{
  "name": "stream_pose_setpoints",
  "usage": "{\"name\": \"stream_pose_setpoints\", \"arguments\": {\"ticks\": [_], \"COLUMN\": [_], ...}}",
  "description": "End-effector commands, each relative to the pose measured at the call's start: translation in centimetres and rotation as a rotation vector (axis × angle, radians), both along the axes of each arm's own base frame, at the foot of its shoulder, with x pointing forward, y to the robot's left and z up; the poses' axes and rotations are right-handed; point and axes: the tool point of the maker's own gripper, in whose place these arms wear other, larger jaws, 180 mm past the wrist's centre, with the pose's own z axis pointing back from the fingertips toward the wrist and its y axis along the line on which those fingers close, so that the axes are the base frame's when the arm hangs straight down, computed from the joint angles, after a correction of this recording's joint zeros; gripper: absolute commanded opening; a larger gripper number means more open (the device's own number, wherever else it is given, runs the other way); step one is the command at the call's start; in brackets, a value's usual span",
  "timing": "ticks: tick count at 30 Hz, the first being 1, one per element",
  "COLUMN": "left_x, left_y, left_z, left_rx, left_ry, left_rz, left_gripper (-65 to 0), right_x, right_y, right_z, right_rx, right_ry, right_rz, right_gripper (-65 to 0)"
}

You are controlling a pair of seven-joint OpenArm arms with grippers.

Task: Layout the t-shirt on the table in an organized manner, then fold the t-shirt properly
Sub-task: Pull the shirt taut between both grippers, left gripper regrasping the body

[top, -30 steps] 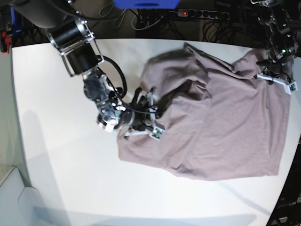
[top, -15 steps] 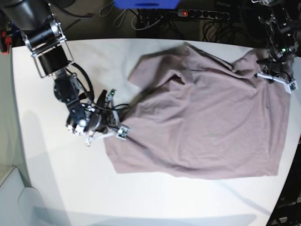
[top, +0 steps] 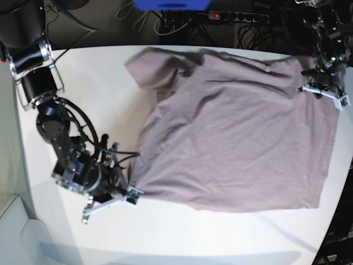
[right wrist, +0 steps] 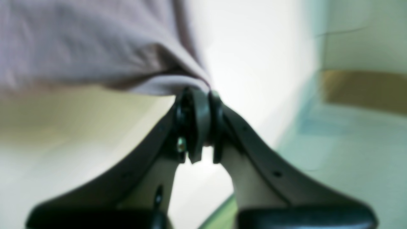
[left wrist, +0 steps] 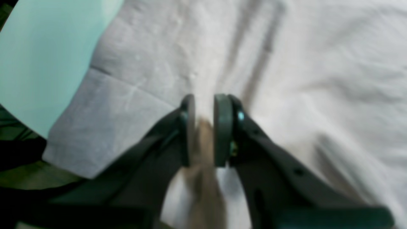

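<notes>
The dusty-pink t-shirt lies spread wide over the white table, one sleeve at the back left. My right gripper is at the front left and is shut on the shirt's lower left corner. In the right wrist view the pads pinch a cloth edge above the table. My left gripper is at the far right edge and is shut on the shirt's upper right corner. In the left wrist view a fold of the t-shirt runs between the left gripper's pads.
A power strip with a red light, cables and a blue object sit behind the table's back edge. The rounded table edge runs down the left and along the front. A pale box stands off the table at the lower left.
My right gripper has closed on the shirt's corner and dragged it to the front left, which pulled the bunched cloth out flat. The left gripper has stayed in place, still holding.
</notes>
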Motion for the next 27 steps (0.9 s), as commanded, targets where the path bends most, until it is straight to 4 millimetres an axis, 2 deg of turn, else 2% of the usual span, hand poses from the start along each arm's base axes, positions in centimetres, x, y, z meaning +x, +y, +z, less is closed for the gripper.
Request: {"name": "stream_pose_setpoints", "arguments": {"ticks": [1, 3, 6, 9, 11, 14, 17, 19, 22, 24, 27], "left_x": [0.8, 0.8, 0.1, 0.2, -0.4, -0.7, 0.3, 1.3, 3.1, 4.4, 7.1], "left_y": [0.7, 1.4, 2.9, 4.3, 5.3, 6.0, 5.8, 4.7, 1.6, -1.0, -6.2], "left_z": [1.4, 1.8, 2.0, 2.3, 2.1, 2.4, 4.9, 7.2, 10.7, 12.3, 11.6], "left_rx": [0.035, 0.047, 0.058, 0.06, 0.056, 0.05, 0.055, 0.023, -0.062, -0.147, -0.307], "left_ry": [-0.039, -0.041, -0.04, -0.055, -0.051, -0.061, -0.138, -0.199, -0.277, -0.334, -0.348], "left_rz": [-0.004, 0.003, 0.042, 0.085, 0.122, 0.152, 0.144, 0.115, 0.041, -0.017, -0.094], "left_gripper": [-54.5, -54.5, -54.5, -54.5, -54.5, -54.4, -54.4, -54.4, -54.4, -54.5, -54.5], "right_x": [1.2, 2.0, 2.9, 3.5, 3.7, 3.6, 3.0, 2.5, 1.8, 1.3, 0.6], "right_y": [-0.4, -1.4, -1.7, -1.8, -2.6, -2.6, -1.9, -1.3, -0.9, 1.0, 2.5], "right_z": [2.4, 4.0, 5.7, 6.9, 7.5, 7.5, 6.4, 5.3, 4.0, 3.2, 2.2], "right_rx": [-0.004, -0.026, -0.028, -0.031, -0.048, -0.049, -0.044, -0.05, -0.057, -0.022, 0.01], "right_ry": [-0.061, -0.097, -0.135, -0.161, -0.176, -0.177, -0.153, -0.13, -0.101, -0.081, -0.056], "right_rz": [-0.007, -0.019, -0.02, -0.021, -0.03, -0.028, -0.012, 0.007, 0.016, 0.038, 0.054], "right_gripper": [-65.0, -65.0, -65.0, -65.0, -65.0, -65.0, -65.0, -65.0, -65.0, -65.0, -65.0]}}
